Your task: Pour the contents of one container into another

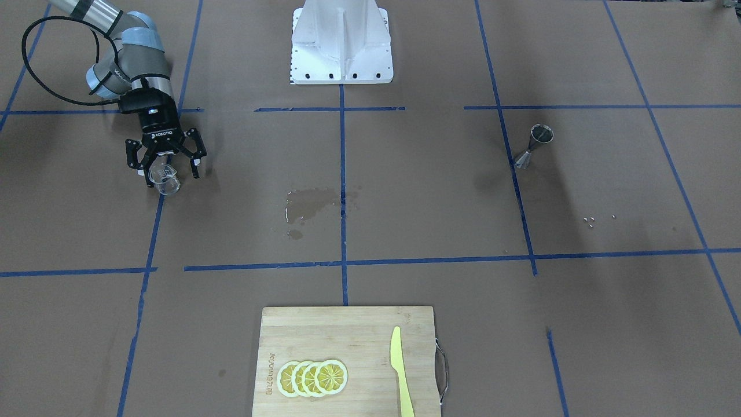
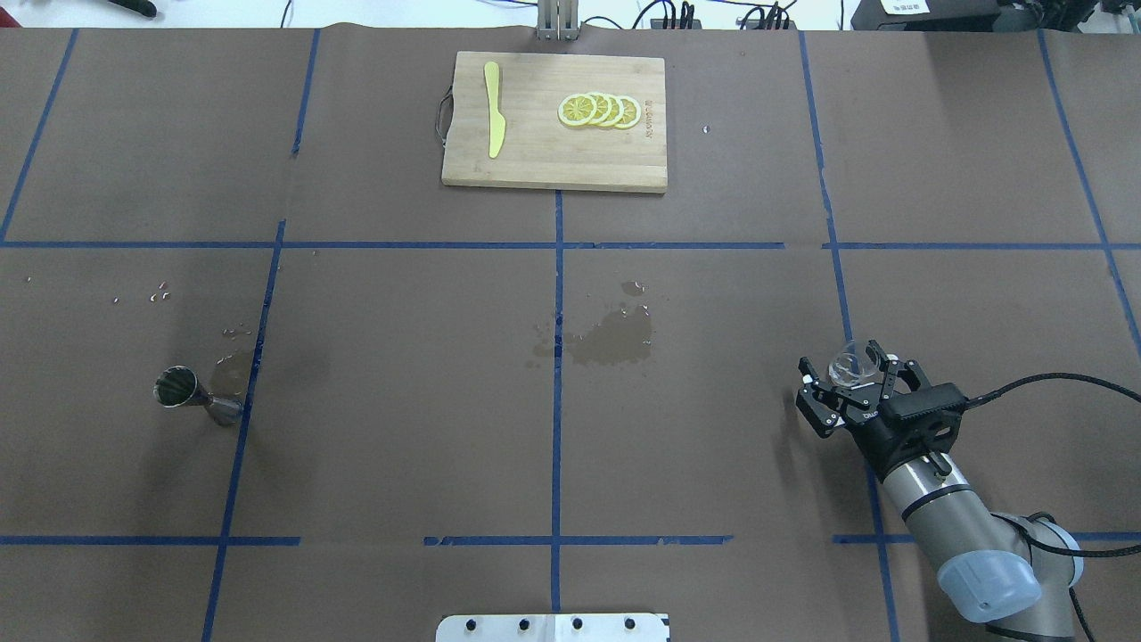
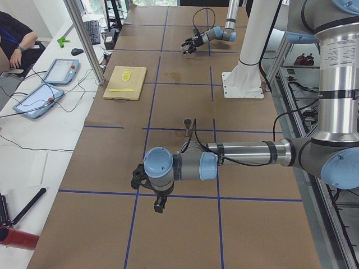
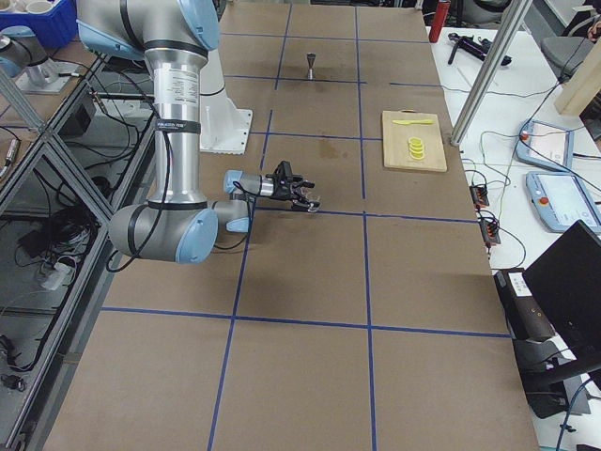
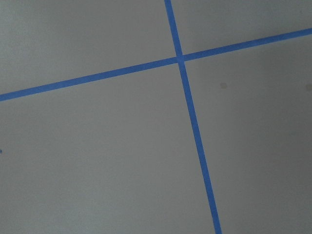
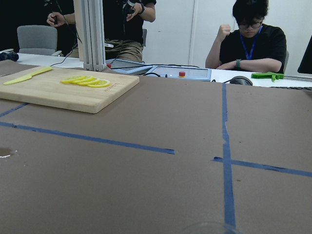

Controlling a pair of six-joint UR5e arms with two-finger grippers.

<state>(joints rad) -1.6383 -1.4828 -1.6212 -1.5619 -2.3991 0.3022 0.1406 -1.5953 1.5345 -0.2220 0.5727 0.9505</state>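
The small clear glass cup [image 1: 164, 178] stands on the brown table between the fingers of my right gripper [image 1: 167, 168]. That gripper is open, its fingers spread wider than the cup [image 2: 847, 366] and apart from it. Only the cup's rim [image 6: 209, 227] shows at the bottom of the right wrist view. The steel hourglass jigger [image 1: 533, 147] stands upright far across the table [image 2: 195, 396], on a blue tape line. My left gripper [image 3: 159, 207] shows only in the exterior left view, hanging high over the table, and it is open.
A wooden cutting board [image 2: 535, 160] carries lemon slices [image 2: 600, 110] and a yellow knife [image 2: 493, 109] at the far edge. A wet patch [image 2: 611, 339] darkens the middle. The robot base [image 1: 341, 43] is at the near side. People [image 6: 248, 39] sit beyond the table.
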